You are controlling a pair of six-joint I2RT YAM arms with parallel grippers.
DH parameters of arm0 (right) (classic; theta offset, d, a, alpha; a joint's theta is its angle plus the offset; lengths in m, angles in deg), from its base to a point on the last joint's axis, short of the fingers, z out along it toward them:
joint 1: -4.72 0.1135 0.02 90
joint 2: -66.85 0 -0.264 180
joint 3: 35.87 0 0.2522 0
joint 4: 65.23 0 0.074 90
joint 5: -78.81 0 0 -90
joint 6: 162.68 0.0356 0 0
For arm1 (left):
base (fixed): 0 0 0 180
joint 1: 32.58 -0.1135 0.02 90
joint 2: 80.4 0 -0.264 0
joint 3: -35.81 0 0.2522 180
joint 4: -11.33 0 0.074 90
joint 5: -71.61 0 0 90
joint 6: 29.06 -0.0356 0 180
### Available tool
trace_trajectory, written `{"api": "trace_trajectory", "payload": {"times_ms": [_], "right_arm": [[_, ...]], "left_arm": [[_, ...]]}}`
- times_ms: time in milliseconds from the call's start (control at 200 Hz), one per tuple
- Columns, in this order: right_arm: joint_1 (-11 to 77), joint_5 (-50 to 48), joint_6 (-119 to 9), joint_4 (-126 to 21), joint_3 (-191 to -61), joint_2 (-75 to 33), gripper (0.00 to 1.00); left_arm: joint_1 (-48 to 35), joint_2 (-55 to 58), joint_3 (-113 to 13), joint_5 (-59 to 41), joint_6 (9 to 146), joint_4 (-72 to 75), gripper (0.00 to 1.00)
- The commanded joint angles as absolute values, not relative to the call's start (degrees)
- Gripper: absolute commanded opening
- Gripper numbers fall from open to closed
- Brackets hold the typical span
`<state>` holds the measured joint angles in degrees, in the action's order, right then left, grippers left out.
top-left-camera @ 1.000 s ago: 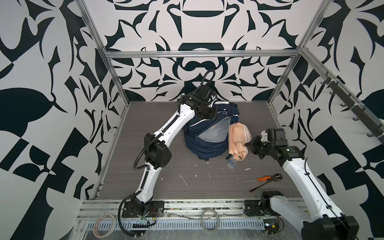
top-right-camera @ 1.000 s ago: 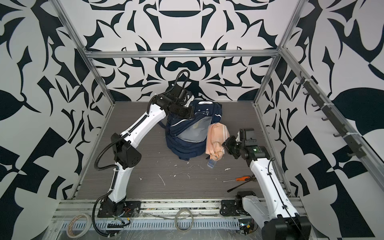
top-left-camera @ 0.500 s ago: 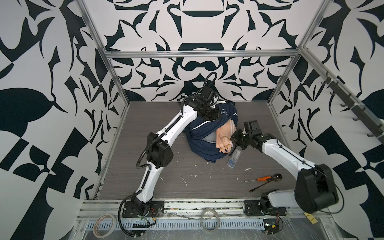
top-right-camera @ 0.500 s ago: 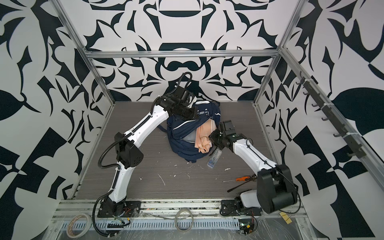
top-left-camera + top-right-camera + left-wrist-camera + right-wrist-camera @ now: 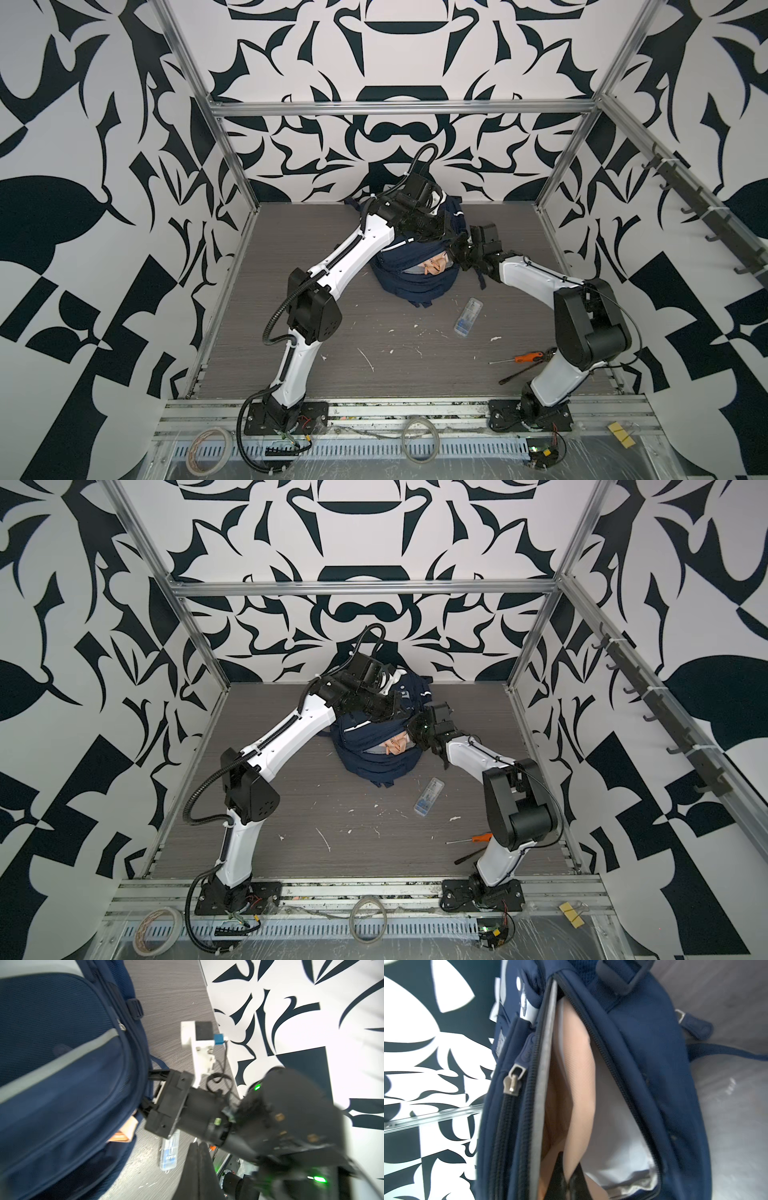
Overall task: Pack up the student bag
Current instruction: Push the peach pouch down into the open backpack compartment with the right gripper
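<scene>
— Two arms. How many things?
— One student bag (image 5: 411, 286), one peach pouch (image 5: 577, 1076), one clear case (image 5: 467, 321), and one orange screwdriver (image 5: 525, 357) with one thin dark rod (image 5: 521, 374) beside it.
— What does the bag look like?
— Dark blue with a grey stripe. It sits on the table (image 5: 291, 232) by the back wall, in the middle. Its zip is open and the light grey inside shows.
— And the tools?
— The right tool (image 5: 569, 1167) is in the opening, pinched shut on the pouch. The left tool (image 5: 197, 1149) is closed tight close to the bag. I can't tell if it grips anything.
— Any room?
— Lots of bare table left of the bag and in front. The case lies near the bag. The screwdriver is well apart from it.
</scene>
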<state>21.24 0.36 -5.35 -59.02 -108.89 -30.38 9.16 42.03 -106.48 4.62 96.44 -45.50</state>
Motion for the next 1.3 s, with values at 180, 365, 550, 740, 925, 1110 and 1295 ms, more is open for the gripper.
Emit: {"api": "trace_trajectory", "payload": {"times_ms": [180, 365, 550, 740, 925, 1110, 1295], "right_arm": [[21.56, 0.87, -1.40, -95.70, -103.53, -38.94, 0.00], [21.56, 1.01, -2.75, -107.15, -103.93, -44.65, 0.00], [21.91, -0.97, -3.62, -110.18, -104.31, -45.65, 0.04], [22.30, -6.26, -2.54, -117.57, -102.10, -45.39, 0.18], [22.45, -4.60, -0.70, -119.58, -102.87, -45.60, 0.36], [22.48, -3.11, -6.73, -104.04, -100.07, -36.34, 0.53], [21.26, -2.89, -7.85, -93.03, -92.71, -25.05, 0.74]], "left_arm": [[1.48, 30.72, -86.41, 1.05, 93.02, -46.35, 0.36], [-2.88, 23.08, -70.50, 3.88, 91.66, -42.54, 0.71], [-4.42, 19.18, -64.01, 5.49, 92.18, -40.05, 0.71], [-9.56, 15.93, -53.73, 8.73, 96.36, -35.66, 0.72], [-12.10, 14.57, -49.49, 8.84, 95.04, -34.26, 0.72], [-12.36, 14.61, -50.22, 8.76, 94.03, -33.50, 0.72], [-12.54, 16.79, -50.98, 8.42, 94.53, -32.27, 0.73]]}}
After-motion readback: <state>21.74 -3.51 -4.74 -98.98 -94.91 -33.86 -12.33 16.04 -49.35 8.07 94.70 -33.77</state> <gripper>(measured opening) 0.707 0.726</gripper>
